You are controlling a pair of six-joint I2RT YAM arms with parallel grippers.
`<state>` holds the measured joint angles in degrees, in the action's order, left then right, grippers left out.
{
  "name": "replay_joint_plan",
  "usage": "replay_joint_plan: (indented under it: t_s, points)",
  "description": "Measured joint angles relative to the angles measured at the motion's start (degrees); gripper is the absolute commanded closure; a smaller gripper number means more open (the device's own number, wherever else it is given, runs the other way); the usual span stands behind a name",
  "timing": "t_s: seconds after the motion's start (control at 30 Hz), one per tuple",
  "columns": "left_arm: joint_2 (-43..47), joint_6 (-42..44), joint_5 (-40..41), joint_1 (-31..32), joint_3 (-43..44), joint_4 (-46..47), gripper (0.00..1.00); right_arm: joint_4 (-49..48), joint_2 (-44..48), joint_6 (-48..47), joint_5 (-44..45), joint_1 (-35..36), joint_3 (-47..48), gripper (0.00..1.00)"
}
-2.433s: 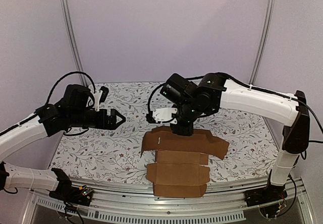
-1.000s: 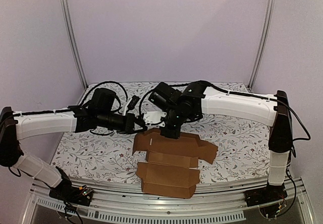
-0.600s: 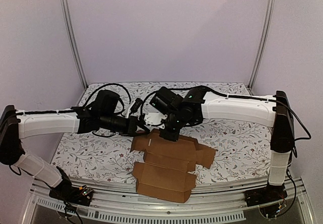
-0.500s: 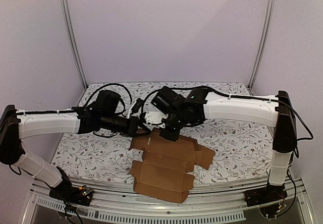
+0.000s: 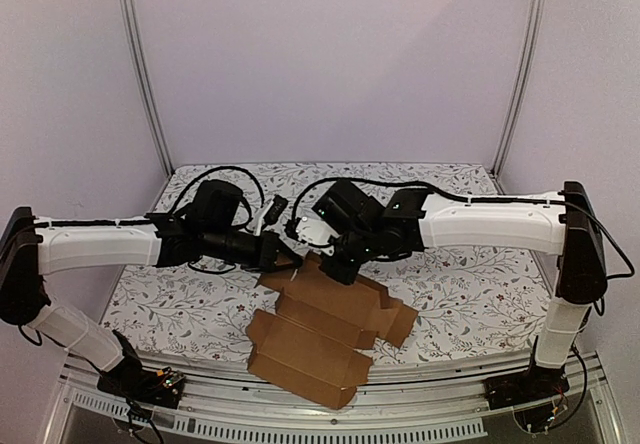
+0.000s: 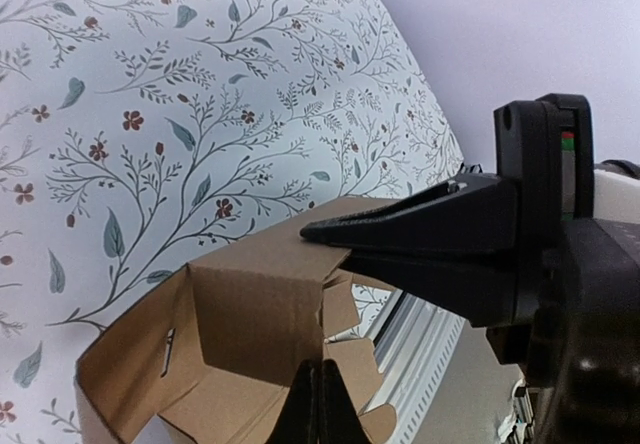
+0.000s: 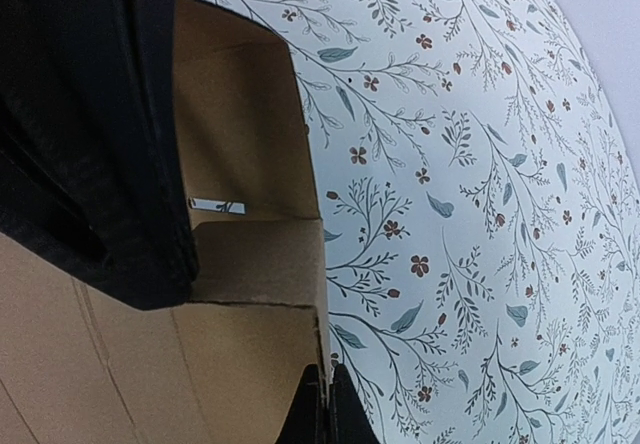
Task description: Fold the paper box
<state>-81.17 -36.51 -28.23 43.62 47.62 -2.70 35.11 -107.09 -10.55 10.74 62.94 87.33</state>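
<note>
One paper box, a partly creased brown sheet, lies at lower centre of the top view on the one table. Two claws meet at its upper end, left claw and right claw, both closed with tips against cardboard. One should pin the panel while the other raises the flap slowly, lest the sheet slide.

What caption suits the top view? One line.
Left and right jaws, shut, at the far edge of the paper box.

paper box swung clockwise, near end shifted left, left gripper reached in to its far-left corner
</note>
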Motion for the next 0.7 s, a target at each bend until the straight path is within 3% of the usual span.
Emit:
replay_joint_plan:
  t_s: [0.3,0.7]
  points:
    - [1.2,0.1,3.3,0.3,1.8,-3.2,1.0,-3.5,2.2,2.7,0.2,0.0,-3.8,1.0]
    - [12.4,2.2,11.2,0.3,2.6,-15.5,1.0,-7.1,3.8,3.1,6.0,0.6,-7.8,1.0]
